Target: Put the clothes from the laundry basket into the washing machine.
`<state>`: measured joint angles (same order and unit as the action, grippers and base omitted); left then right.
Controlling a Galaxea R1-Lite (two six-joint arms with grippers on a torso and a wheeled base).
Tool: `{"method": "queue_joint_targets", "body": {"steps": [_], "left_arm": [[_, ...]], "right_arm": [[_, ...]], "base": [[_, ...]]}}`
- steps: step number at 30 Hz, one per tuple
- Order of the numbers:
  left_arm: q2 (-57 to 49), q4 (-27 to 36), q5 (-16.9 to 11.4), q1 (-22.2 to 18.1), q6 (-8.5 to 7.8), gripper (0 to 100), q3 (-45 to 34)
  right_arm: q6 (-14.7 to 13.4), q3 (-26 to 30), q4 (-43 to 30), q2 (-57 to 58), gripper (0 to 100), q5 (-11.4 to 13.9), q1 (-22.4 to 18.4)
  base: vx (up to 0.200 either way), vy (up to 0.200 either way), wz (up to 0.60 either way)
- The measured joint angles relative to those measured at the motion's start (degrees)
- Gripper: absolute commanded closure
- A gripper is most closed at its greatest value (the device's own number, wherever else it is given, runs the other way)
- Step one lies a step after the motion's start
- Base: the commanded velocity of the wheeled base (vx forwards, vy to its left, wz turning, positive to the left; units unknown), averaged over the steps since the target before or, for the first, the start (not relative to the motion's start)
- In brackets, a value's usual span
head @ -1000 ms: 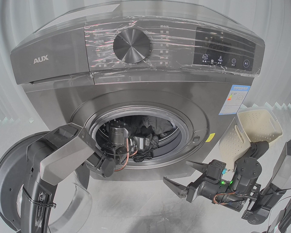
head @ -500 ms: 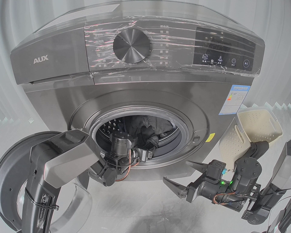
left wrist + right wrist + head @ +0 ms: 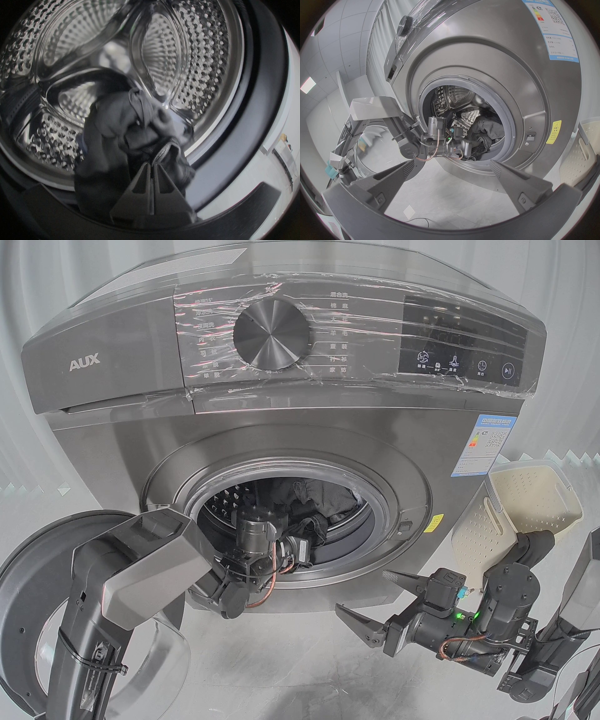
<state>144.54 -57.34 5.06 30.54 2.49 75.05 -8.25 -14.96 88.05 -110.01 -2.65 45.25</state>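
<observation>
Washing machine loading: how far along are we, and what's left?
Done: dark clothes lie in the drum, and the laundry basket, upright beside the washing machine, shows no clothes in its visible part. In hand: the left gripper, shut, sits against the pile at the opening; whether it pinches fabric is unclear. The right gripper hangs open, empty. Left: likely withdrawing the left arm; the door stands open.

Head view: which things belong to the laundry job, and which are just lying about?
Job: washing machine, dark clothes in its drum, laundry basket, left tool, right tool.
Lying about: energy label, yellow sticker.
</observation>
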Motion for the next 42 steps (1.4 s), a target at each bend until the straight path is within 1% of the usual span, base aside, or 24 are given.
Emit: {"method": "queue_joint_targets", "body": {"steps": [11,17,21,23,24,27,31,37,42], "left_arm": [[1.7,-0.3,4.0,-1.8,1.18,100,15.9],[4.5,-0.7,5.9,-2.9,1.32,100,23.7],[6.7,-0.6,6.8,-3.6,1.34,100,29.2],[7.5,-0.6,7.0,-3.6,1.34,100,30.6],[7.8,-0.6,7.0,-3.7,1.37,0,30.9],[8.5,-0.6,7.1,-3.7,1.34,0,29.9],[8.0,-0.4,7.1,-3.4,1.34,0,26.0],[3.6,1.3,6.2,-2.4,1.28,0,15.2],[-1.7,4.5,4.3,-1.0,1.15,0,4.9]], "right_arm": [[0.0,-0.1,0.0,0.0,0,0.0,0.0],[0.0,-0.1,0.0,0.0,0,0.0,0.1],[0.0,-0.1,0.0,0.0,0,0.0,0.2],[0.0,-0.1,0.0,0.0,0,0.0,0.2],[0.0,-0.1,0.0,0.0,0,0.0,0.2],[0.0,-0.1,0.0,0.0,0,0.0,0.2],[0.0,-0.1,0.0,0.0,0,0.0,0.1],[0.0,-0.1,0.0,0.0,0,0.0,0.1],[0.0,-0.1,0.0,0.0,0,0.0,0.2]], "base": [[0.0,0.0,0.0],[0.0,0.0,0.0],[0.0,0.0,0.0],[0.0,0.0,0.0],[0.0,0.0,0.0],[0.0,0.0,0.0],[0.0,0.0,0.0],[0.0,0.0,0.0],[0.0,0.0,0.0]]}}
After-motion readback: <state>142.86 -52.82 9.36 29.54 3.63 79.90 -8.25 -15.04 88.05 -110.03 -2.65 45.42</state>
